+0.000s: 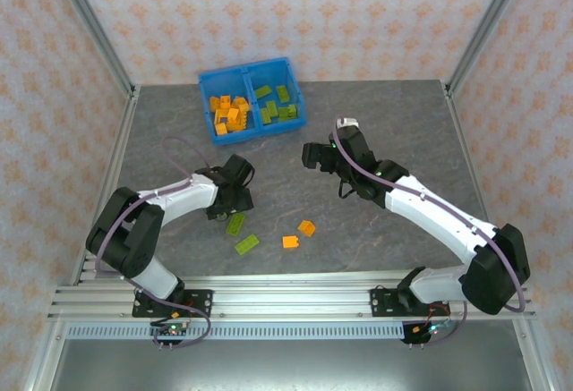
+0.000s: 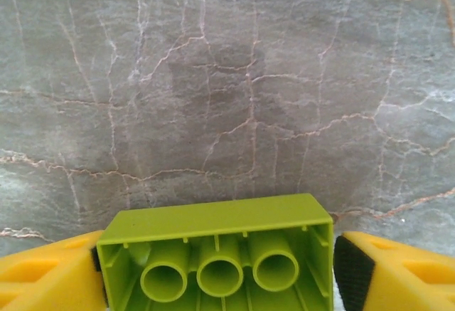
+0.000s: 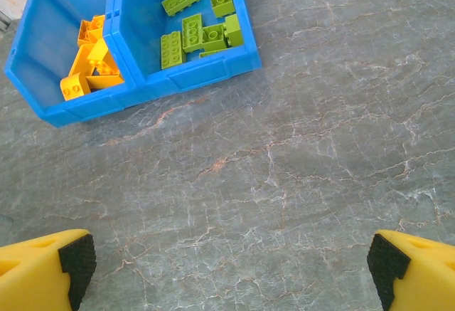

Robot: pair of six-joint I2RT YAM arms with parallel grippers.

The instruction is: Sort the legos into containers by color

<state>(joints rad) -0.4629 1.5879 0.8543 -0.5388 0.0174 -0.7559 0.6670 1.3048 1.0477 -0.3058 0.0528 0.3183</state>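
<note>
**1. Left jaws.** The left jaws are closing on a lime green brick (image 2: 213,254). The black pads (image 2: 352,272) are about to bear on its two short end faces. The hollow underside, with three tubes, is turned toward the wrist camera. Gripping end to end leaves the long sides free, which should let the brick drop cleanly on release. Whether the brick is lifted or rests on the counter (image 1: 403,123) cannot be told.

**2. Right jaws.** The right jaws stand wide open with nothing between the pads (image 3: 78,261), only bare counter. The right arm (image 1: 421,203) holds them between the bin and the loose bricks. This arm is judged free for the next pick.

**3. Loose bricks.** In the top view, a second lime green brick (image 1: 246,244) lies just beside the left jaws. Two orange bricks (image 1: 290,242) (image 1: 307,227) lie near it, between the two arms. All are well apart from the bin, so sorting is judged mostly done but not finished.

**4. Bin.** The blue bin (image 3: 192,76) sits at the far side of the counter. Its left compartment (image 1: 208,96) holds the orange bricks (image 3: 92,62). Its right compartment (image 1: 295,96) holds the lime green bricks (image 3: 202,30). The brick between the left jaws therefore belongs in the right compartment.

**5. Markings.** No brand, label or writing can be read on the bricks, bin, arms or counter. The studs are too small to show any lettering.
</note>
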